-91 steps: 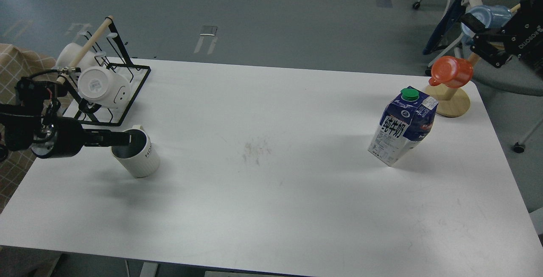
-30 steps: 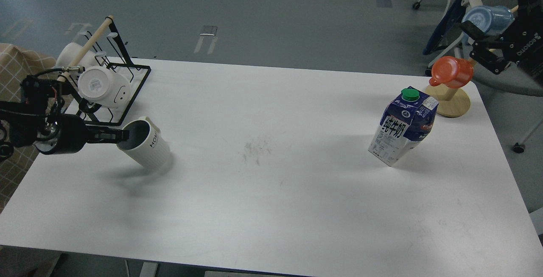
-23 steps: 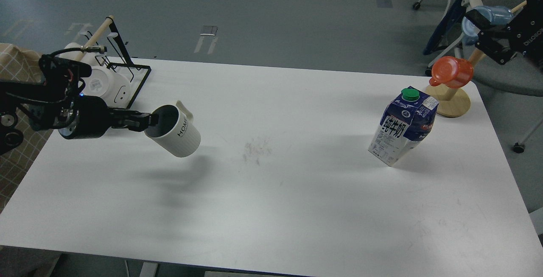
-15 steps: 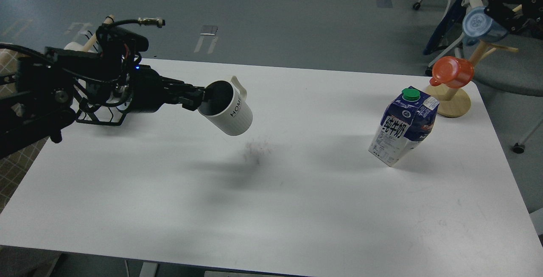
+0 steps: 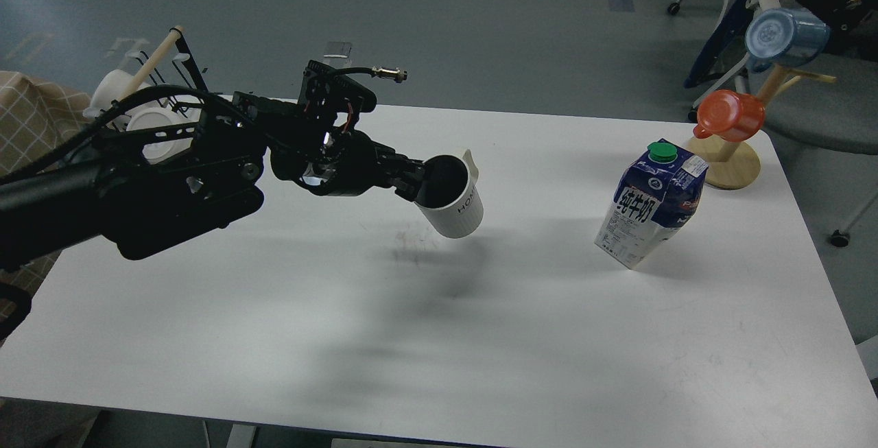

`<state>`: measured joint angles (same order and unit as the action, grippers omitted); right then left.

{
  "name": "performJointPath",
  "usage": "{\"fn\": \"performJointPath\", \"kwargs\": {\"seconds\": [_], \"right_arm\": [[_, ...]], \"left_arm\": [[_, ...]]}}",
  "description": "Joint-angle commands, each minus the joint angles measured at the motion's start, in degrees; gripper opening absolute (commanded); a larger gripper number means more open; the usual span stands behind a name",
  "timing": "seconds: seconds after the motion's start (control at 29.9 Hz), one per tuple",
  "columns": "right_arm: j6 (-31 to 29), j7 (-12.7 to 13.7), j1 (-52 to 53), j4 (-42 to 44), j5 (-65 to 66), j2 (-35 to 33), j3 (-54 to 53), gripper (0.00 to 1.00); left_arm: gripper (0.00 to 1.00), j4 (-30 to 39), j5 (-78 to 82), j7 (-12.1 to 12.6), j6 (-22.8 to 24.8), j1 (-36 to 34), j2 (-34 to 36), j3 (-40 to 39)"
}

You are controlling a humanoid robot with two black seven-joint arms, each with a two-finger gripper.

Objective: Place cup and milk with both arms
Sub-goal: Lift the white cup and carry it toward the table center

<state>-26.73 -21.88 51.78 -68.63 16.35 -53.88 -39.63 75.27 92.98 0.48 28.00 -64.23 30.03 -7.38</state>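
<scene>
Cup hangs tilted above table, rim clamped by left pincer.

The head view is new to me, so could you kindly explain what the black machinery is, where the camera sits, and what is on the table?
The camera sits in a humanoid robot's head, looking forward and down. The black machinery entering from the left is its left arm; the left gripper pinches the rim of the white ribbed cup, holding it tilted above the white table. The milk carton stands on the table's right side. Beyond it, a wooden stand carries an orange cup and a light blue cup. A black rack with white mugs sits behind the arm. The right gripper is partly in view at the top right.
</scene>
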Motion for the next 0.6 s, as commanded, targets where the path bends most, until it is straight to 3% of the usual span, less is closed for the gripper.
{"fn": "performJointPath", "kwargs": {"seconds": [0.0, 0.57], "right_arm": [[0.0, 0.0, -0.2, -0.1, 0.0, 0.1, 0.1, 1.0], [0.0, 0.0, -1.0, -0.1, 0.0, 0.0, 0.3, 1.0]], "left_arm": [[0.0, -1.5, 1.1, 0.0, 0.0, -1.6, -1.1, 4.3], [0.0, -1.9, 1.1, 0.1, 0.0, -1.1, -1.0, 6.2]]}}
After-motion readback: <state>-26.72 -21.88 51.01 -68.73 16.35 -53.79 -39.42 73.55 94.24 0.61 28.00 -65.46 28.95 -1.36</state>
